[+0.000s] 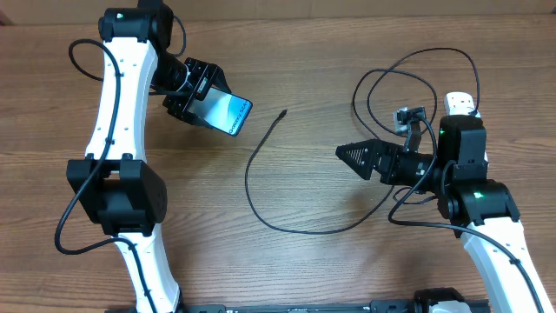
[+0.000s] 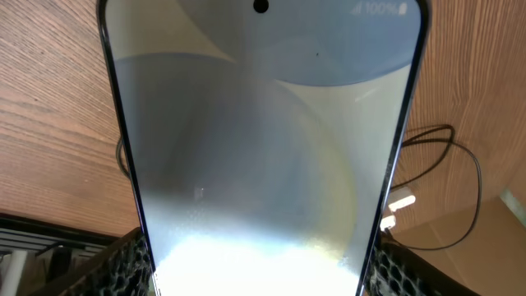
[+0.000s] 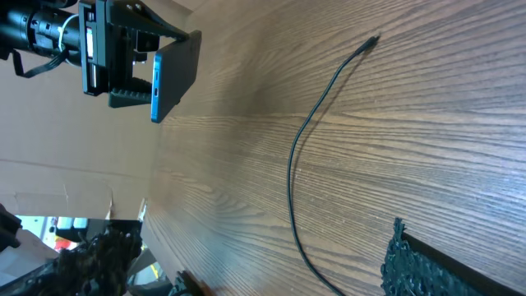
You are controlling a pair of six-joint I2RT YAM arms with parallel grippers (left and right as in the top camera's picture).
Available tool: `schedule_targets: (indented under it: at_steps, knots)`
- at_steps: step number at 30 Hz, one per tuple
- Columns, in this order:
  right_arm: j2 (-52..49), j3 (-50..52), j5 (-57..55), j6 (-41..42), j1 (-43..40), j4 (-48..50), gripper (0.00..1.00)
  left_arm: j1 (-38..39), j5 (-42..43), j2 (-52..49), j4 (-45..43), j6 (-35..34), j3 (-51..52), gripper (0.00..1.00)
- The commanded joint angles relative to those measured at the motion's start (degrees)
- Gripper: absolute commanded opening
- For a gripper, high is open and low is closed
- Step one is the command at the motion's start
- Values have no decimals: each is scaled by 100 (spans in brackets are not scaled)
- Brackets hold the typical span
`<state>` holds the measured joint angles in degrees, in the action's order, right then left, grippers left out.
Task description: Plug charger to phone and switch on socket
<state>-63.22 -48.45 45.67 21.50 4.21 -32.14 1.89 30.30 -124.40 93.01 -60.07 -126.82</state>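
Observation:
My left gripper (image 1: pixel 193 94) is shut on the phone (image 1: pixel 226 111) and holds it tilted above the table at the far left, lit blue screen up. In the left wrist view the phone (image 2: pixel 263 140) fills the frame between the fingers (image 2: pixel 259 275). The charger (image 1: pixel 252 187) lies loose on the wood, its connector tip (image 1: pixel 284 113) free to the right of the phone. My right gripper (image 1: pixel 354 156) is open and empty, in front and to the left of the cable loops; its wrist view shows the cable (image 3: pixel 297 164) ahead of the fingers (image 3: pixel 263 271). The socket (image 1: pixel 460 103) is mostly hidden behind the right arm.
The cable coils in loops (image 1: pixel 408 74) at the back right near a small grey plug (image 1: pixel 408 117). The right wrist view shows the left gripper holding the phone (image 3: pixel 173 78) edge-on, and the table's edge (image 3: pixel 144 222) with clutter beyond it.

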Motion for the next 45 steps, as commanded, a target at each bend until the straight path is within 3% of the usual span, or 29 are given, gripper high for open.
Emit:
schedule_targets:
  at_steps: [1,14,22,30,45]
  knots:
    - [2,-151,4,284,22,66,99,39,-33,227,-4,-35,-164,56]
    - [-66,-151,-573,1945,28,249,88,39,-284,227,-28,-37,-164,56]
    - [-487,-157,-549,2184,33,306,78,37,-284,227,-50,-39,-164,55]
    - [-769,-557,-501,2094,35,-22,76,37,-286,227,-57,-42,-164,56]
    - [-2450,-2830,-1617,1141,833,-2100,72,39,-219,227,-48,-37,-164,57]
